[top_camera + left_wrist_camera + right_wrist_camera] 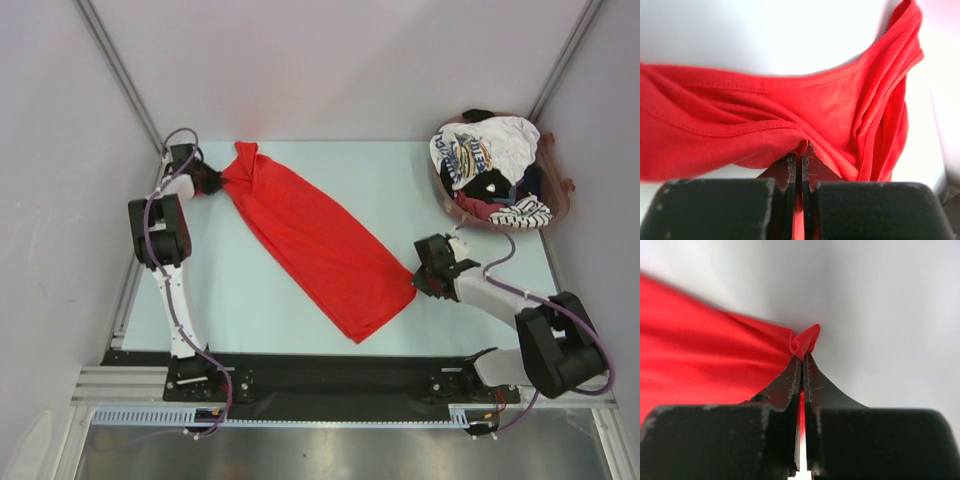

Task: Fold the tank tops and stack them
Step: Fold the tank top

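Observation:
The red tank top (310, 240) lies stretched diagonally across the table, from far left to near right. My left gripper (212, 180) is shut on its bunched far-left end, the strap end (840, 115). My right gripper (425, 277) is shut on a corner of its hem (805, 342) at the near right. The other tank tops, a white printed one (485, 150), a black-and-white striped one (520, 212) and a dark one (495, 185), lie piled in a basket at the far right.
The brown basket (562, 195) stands at the table's far right corner. The pale table (230, 290) shows bare to the left of the red top. Metal frame posts (120, 70) rise at both far corners.

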You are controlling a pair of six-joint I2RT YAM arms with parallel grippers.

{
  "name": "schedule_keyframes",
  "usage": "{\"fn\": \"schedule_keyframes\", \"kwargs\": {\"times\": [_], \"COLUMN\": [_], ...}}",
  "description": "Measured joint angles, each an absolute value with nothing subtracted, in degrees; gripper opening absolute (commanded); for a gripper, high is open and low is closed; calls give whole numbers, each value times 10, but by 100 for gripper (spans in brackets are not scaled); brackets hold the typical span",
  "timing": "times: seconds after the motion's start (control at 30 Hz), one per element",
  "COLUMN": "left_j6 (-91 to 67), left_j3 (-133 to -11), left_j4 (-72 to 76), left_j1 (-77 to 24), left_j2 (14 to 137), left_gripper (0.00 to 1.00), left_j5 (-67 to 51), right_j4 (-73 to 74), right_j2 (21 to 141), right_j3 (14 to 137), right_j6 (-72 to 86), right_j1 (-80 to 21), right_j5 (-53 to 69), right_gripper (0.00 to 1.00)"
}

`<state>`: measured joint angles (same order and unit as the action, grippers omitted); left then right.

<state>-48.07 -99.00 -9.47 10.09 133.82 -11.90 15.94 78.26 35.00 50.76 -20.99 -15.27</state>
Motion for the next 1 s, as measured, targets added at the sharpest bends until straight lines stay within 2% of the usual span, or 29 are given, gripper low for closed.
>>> {"fn": "schedule_keyframes", "kwargs": {"times": [0.13,0.23,0.3,0.33,0.37,0.4,0.47,0.5,0.53,0.57,0.6,0.67,0.7,0.73,0.77,1.0], "left_j6": [-482,-488,-495,-497,-500,-500,-509,-510,-510,-513,-515,-525,-525,-530,-530,-507], "left_j3": [-1152,-1286,-1333,-1341,-1343,-1343,-1343,-1341,-1332,-1301,-1270,-1154,-1105,-1048,-1008,-835], "left_j4": [-154,-191,-200,-200,-199,-199,-196,-192,-185,-162,-145,-91,-82,-72,-66,-71], "left_j1": [84,62,43,35,25,17,4,-2,-6,-6,-6,2,8,18,28,99], "left_j2": [1426,1501,1529,1535,1538,1538,1538,1537,1534,1522,1506,1436,1404,1366,1338,1200], "left_gripper": [0,1,8,14,33,41,43,44,47,59,66,82,84,90,99,100], "left_j5": [-120,-122,-122,-123,-123,-124,-129,-132,-135,-138,-139,-137,-134,-132,-125,-76], "right_j4": [207,237,253,257,261,267,287,299,310,323,329,328,326,320,313,279], "right_j2": [722,673,656,652,650,647,642,638,635,633,632,631,631,631,631,642], "right_j3": [319,298,296,296,296,296,299,304,311,322,334,355,362,368,370,370], "right_j6": [550,591,613,616,617,619,610,603,592,576,561,527,512,493,476,400], "right_j1": [-302,-383,-431,-445,-451,-453,-454,-454,-453,-449,-443,-422,-411,-394,-376,-303], "right_j5": [-148,-141,-136,-132,-130,-129,-132,-138,-147,-156,-161,-164,-164,-162,-156,-119], "right_gripper": [0,10,13,18,31,38,55,57,58,59,58,58,57,56,55,53]}}
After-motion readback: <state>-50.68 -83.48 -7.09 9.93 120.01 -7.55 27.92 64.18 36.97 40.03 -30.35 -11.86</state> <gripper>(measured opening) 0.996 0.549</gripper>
